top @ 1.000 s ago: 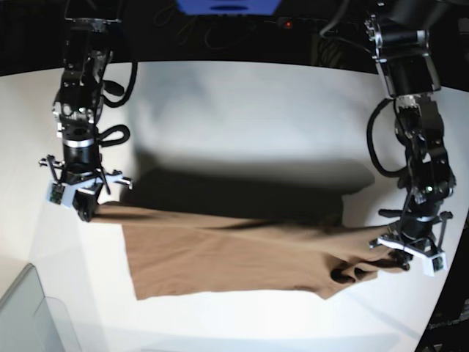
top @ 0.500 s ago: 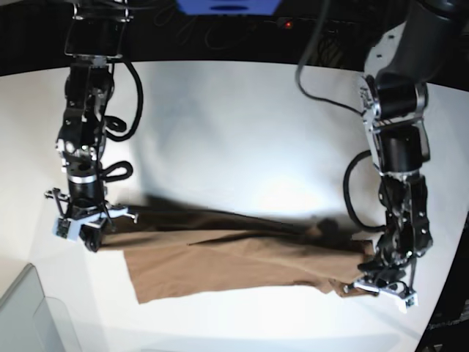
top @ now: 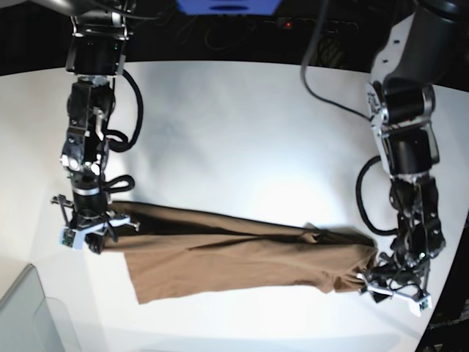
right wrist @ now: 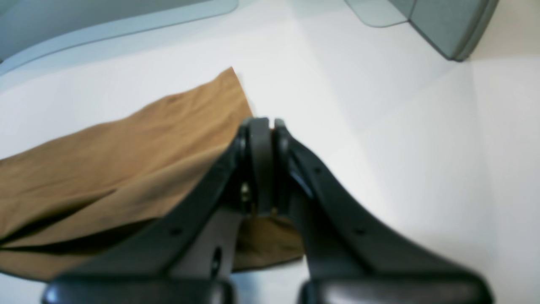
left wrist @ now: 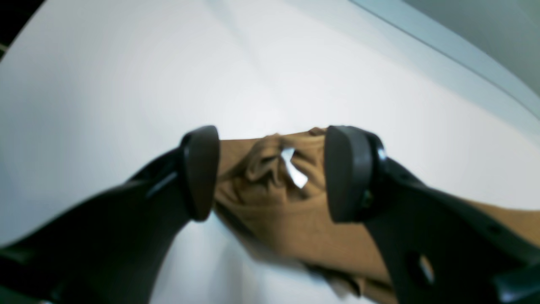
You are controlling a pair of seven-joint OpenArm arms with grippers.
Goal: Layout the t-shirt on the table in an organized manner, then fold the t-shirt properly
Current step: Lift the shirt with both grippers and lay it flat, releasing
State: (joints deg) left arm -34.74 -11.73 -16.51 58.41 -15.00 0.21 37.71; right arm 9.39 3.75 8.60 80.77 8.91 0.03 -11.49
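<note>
The brown t-shirt [top: 234, 257] lies stretched in a long band across the white table [top: 242, 125]. My right gripper [top: 94, 244] is at the shirt's left end, low over the table. In the right wrist view it [right wrist: 261, 169] is shut on an edge of the shirt [right wrist: 126, 147]. My left gripper [top: 377, 280] is at the bunched right end. In the left wrist view it [left wrist: 270, 173] is open, its fingers [left wrist: 200, 173] standing either side of the crumpled neck of the shirt [left wrist: 270, 211], where the white tag [left wrist: 294, 168] shows.
A grey-translucent bin corner [top: 29, 315] sits at the table's front left and shows in the right wrist view [right wrist: 447, 25]. The curved table edge [top: 429, 323] runs close to the right of the left gripper. Bare white table [top: 242, 125] lies behind the shirt.
Both arms came down and the shirt, held stretched above the table before, now lies on it. The left gripper moved slightly right and down and now stands open over the neck end.
</note>
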